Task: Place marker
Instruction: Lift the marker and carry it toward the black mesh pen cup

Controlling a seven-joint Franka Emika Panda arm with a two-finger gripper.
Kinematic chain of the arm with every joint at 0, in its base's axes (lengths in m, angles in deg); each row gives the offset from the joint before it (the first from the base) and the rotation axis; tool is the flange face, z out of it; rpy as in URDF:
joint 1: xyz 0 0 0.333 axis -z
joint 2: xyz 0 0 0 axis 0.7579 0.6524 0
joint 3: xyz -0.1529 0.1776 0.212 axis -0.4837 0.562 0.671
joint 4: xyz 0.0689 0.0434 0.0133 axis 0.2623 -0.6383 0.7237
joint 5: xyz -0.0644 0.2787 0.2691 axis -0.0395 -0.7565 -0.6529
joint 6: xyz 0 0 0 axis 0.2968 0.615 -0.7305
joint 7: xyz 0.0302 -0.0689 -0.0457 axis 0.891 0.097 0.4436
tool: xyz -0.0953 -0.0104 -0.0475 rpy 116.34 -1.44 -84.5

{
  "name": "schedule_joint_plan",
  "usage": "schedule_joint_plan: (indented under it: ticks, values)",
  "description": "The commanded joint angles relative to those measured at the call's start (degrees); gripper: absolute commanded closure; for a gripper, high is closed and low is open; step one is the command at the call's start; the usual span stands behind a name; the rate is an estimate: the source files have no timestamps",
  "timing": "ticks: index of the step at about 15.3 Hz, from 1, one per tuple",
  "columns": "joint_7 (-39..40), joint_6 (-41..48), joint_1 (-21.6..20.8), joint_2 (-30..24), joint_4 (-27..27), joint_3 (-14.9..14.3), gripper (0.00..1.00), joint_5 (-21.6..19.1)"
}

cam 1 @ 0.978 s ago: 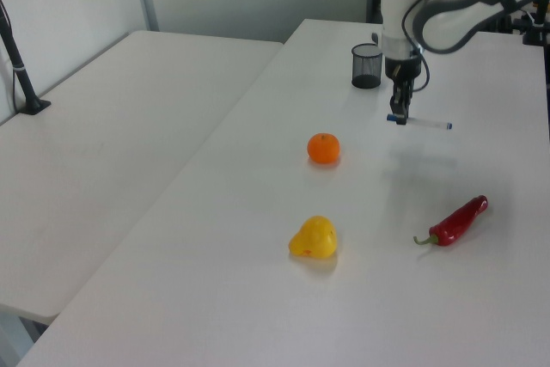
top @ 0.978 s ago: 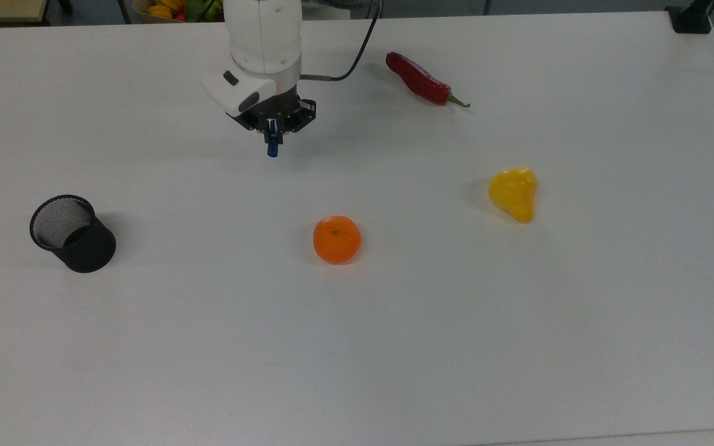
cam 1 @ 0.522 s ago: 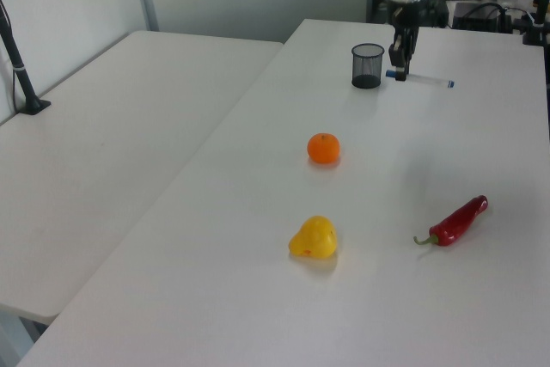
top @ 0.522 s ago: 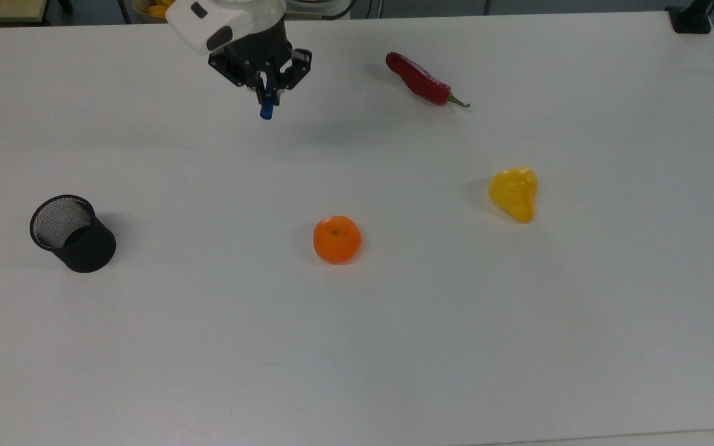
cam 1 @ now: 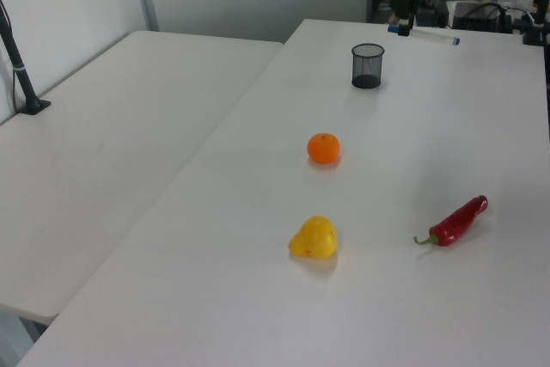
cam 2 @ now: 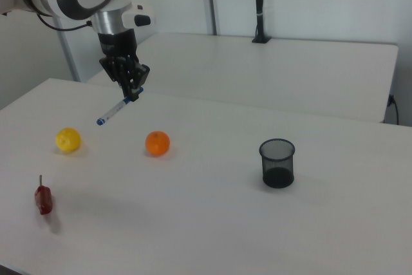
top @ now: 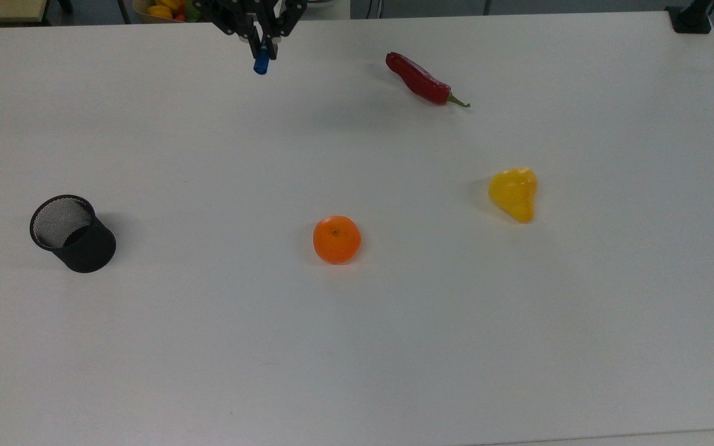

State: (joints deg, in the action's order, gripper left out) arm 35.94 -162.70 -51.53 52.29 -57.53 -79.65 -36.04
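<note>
Your claw [cam 2: 132, 88] is shut tight on the marker [cam 2: 116, 111], holding it by the end with the blue cap. The rest of the pen sticks out sideways, high in the air above the tabletop [top: 357, 347]. It is lifted up so it won't bump the orange [top: 336, 239] or the red chili [top: 419, 80] as you carry it. The black mesh cup [top: 72, 233] stands open near the top view's left edge, likely where the marker goes.
</note>
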Motion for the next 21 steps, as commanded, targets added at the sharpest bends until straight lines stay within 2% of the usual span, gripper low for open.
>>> schedule_joint_plan:
  ticks: [1, 6, 12, 16, 21]
  values:
    - [3.9, -1.5, 1.2, -0.8, 0.7, -3.0, 1.0, -1.3]
    - [5.0, -20.1, 1.6, 0.7, -1.4, -8.8, 1.0, -1.1]
    - [5.2, -46.1, 3.2, 6.5, -5.8, -13.0, 1.0, -1.3]
    - [4.5, -60.3, 5.3, 10.8, -7.5, -13.4, 1.0, -1.9]
    - [4.5, -73.8, 6.7, 16.6, -7.3, -13.3, 1.0, -8.3]
